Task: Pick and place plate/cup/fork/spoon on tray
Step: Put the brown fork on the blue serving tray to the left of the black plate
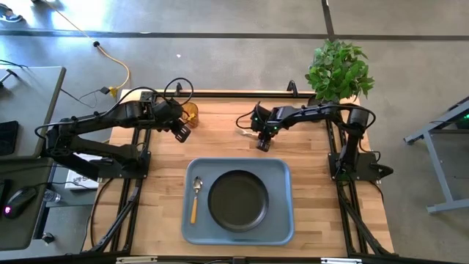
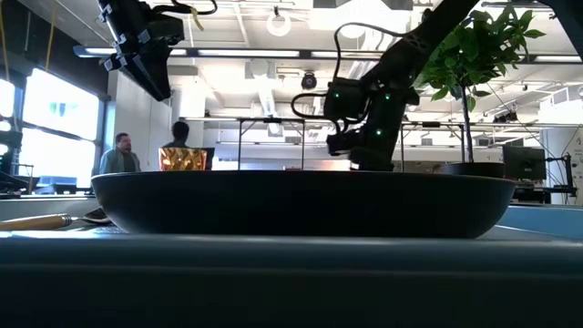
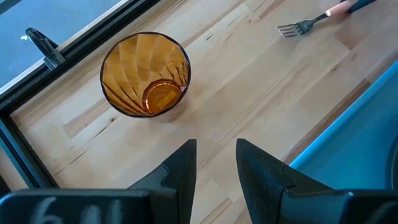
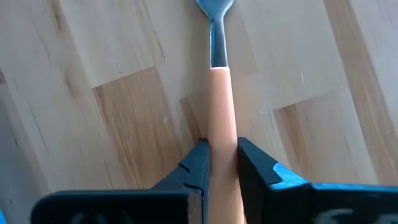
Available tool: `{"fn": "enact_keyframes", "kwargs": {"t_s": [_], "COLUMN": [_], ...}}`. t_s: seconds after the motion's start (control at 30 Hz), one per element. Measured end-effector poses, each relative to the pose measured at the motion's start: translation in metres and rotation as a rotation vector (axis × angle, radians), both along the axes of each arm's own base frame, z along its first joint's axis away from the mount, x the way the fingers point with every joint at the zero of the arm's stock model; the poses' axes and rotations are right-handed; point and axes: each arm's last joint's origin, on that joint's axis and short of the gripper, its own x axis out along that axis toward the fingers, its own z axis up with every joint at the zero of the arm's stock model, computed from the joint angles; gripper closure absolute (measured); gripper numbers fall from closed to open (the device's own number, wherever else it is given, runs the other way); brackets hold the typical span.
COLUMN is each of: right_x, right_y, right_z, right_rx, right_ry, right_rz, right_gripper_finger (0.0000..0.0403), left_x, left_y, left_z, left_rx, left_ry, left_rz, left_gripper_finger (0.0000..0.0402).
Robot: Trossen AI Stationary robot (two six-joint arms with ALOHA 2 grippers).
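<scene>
table [image 1: 308, 191]: light wood top, seen whole only in the high view. tray [image 1: 282, 172] lies at the near middle of it. tray contents: plate [image 1: 238, 200] at centre, spoon [image 1: 196, 198] beside the plate on the left-arm side, bowl toward the far edge; the two lie just apart. in the low view the plate [image 2: 301, 200] fills the width and blocks most of the table beyond; only the spoon handle [image 2: 36, 221] shows beside it.

cup [image 1: 190, 112] stands upright on the table near the far edge, outside the tray; the left wrist view looks into the cup [image 3: 146, 74] and shows nothing in it. left gripper [image 1: 182, 133] hovers just beside the cup, fingers [image 3: 180, 168] narrowly parted, holding nothing.

fork [image 4: 219, 99] lies flat on the table beyond the tray's far rim. the high view hides part of it under the right gripper [image 1: 263, 143]; the right wrist view shows the fingers [image 4: 199, 163] closed against both sides of the handle. the left wrist view shows its tines [image 3: 292, 28].
</scene>
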Motion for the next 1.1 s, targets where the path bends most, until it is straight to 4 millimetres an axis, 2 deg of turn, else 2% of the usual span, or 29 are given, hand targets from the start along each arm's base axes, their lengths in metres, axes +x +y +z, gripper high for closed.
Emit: {"fn": "enact_keyframes", "kwargs": {"t_s": [0.33,0.6,0.87,1.1], "right_x": [0.002,0.003,0.013,0.033], "right_y": [0.005,0.017,0.046,0.081], "right_z": [0.002,0.023,0.040,0.057], "right_rx": [0.066,0.125,0.225,0.381], "right_ry": [-0.026,-0.107,-0.210,-0.397], "right_rz": [-0.195,-0.424,-0.589,-0.710], "right_gripper_finger": [0.0366,0.0366,0.0367,0.0367], "left_x": [0.000,0.000,0.000,0.000], "left_y": [0.000,0.000,0.000,0.000], "left_z": [0.000,0.000,0.000,0.000], "left_rx": [-0.001,0.000,0.023,0.040], "left_ry": [0.000,0.001,0.028,0.048], "left_rz": [0.001,-0.001,-0.056,-0.096], "left_gripper_finger": [0.0300,0.0300,0.0300,0.0300]}}
